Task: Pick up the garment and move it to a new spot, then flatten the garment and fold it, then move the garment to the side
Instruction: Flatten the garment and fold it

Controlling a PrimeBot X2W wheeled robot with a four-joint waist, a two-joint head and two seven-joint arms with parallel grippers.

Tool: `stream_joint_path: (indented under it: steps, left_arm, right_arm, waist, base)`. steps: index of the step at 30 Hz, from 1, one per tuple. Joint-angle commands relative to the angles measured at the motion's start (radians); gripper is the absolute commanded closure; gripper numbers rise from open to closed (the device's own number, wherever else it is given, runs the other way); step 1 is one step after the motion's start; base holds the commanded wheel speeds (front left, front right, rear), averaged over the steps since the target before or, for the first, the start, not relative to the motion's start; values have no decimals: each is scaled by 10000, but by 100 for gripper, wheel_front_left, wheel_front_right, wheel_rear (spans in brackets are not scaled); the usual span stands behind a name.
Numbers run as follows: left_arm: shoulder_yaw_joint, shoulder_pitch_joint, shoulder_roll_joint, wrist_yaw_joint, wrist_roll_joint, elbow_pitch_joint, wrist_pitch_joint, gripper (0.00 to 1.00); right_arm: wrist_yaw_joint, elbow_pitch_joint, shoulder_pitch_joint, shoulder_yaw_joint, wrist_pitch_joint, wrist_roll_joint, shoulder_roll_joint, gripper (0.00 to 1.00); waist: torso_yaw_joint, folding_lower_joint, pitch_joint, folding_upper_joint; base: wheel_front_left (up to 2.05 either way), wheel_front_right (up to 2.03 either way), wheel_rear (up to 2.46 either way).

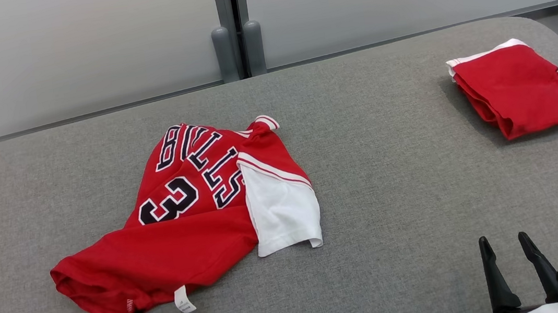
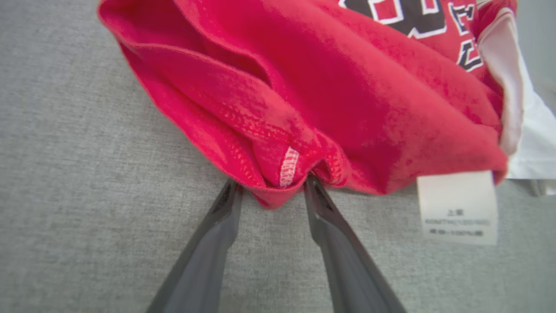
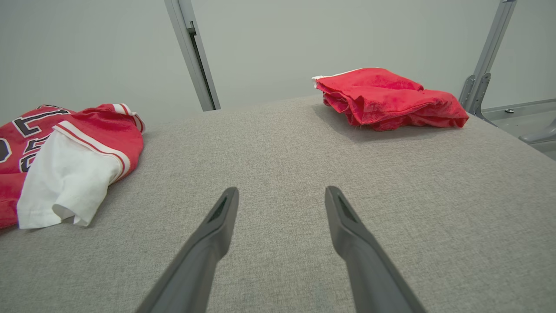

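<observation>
Red garment point(image 1: 187, 230) crumpled on the grey desk point(image 1: 393, 190); left gripper point(image 2: 271, 187) parted astride its near hem, poised to pinch and lift; right gripper point(image 3: 282, 191) wide, empty, held aside.

Blurred print on garment point(image 2: 330, 87) label point(image 2: 457, 208)

Free grey surface point(image 1: 393, 190) between jersey point(image 1: 186, 219) and folded garment point(image 1: 518, 87); wall point(image 1: 87, 42) behind.

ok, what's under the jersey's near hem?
The left gripper has its open fingertips at the jersey hem, a fold of fabric between them. Anything else beneath it on the grey surface is covered.
</observation>
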Motion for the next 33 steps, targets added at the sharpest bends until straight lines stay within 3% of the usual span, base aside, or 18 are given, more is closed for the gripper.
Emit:
stream_joint_path:
  steps: [1,2,10,16,19,20,21,23,29,33]
  left_arm:
    - [63,-216,90,-48,-12,137,-63,82]
    - [74,-294,98,-87,-15,220,-84,100]
    - [412,-721,335,-258,-77,805,-484,100]
    - [693,-1177,1031,-239,346,802,-970,100]
    - [878,-1795,1127,-349,526,1469,-1584,100]
    - [946,-1936,1017,-365,455,1742,-1783,78]
    - [997,-2005,931,-339,360,2149,-1819,40]
    - [961,-2177,832,-372,322,2757,-1825,0]
    - [1059,-1475,499,-40,32,3644,-1676,0]
    - [1230,-529,38,59,-570,3298,-1277,0]
  right_arm:
    - [0,-24,-16,-14,-46,43,-56,0]
    - [1,-30,-30,-11,-46,61,-57,0]
    - [1,-2,-150,-25,-48,110,-57,0]
    - [1,41,-80,-65,-46,99,-57,0]
    - [0,69,-192,-4,-46,64,-56,0]
    - [0,85,-197,21,-46,38,-56,0]
    - [1,105,-205,52,-46,18,-57,0]
    - [0,142,-235,111,-46,-20,-54,0]
    - [0,135,-146,33,-46,-24,-61,0]
    - [1,104,-5,-83,-46,5,-61,0]
  waist:
    - [-9,0,31,0]
    - [-6,0,50,0]
    - [10,0,93,0]
    - [103,0,99,0]
    - [212,0,107,0]
    - [234,0,107,0]
    - [241,0,101,0]
    - [205,0,95,0]
    - [43,0,21,0]
    - [-41,0,-3,0]
  base:
    - [0,0,0]
    - [0,0,0]
    - [0,0,0]
    - [0,0,0]
    - [0,0,0]
    - [0,0,0]
    - [0,0,0]
    - [0,0,0]
    - [0,0,0]
    - [0,0,0]
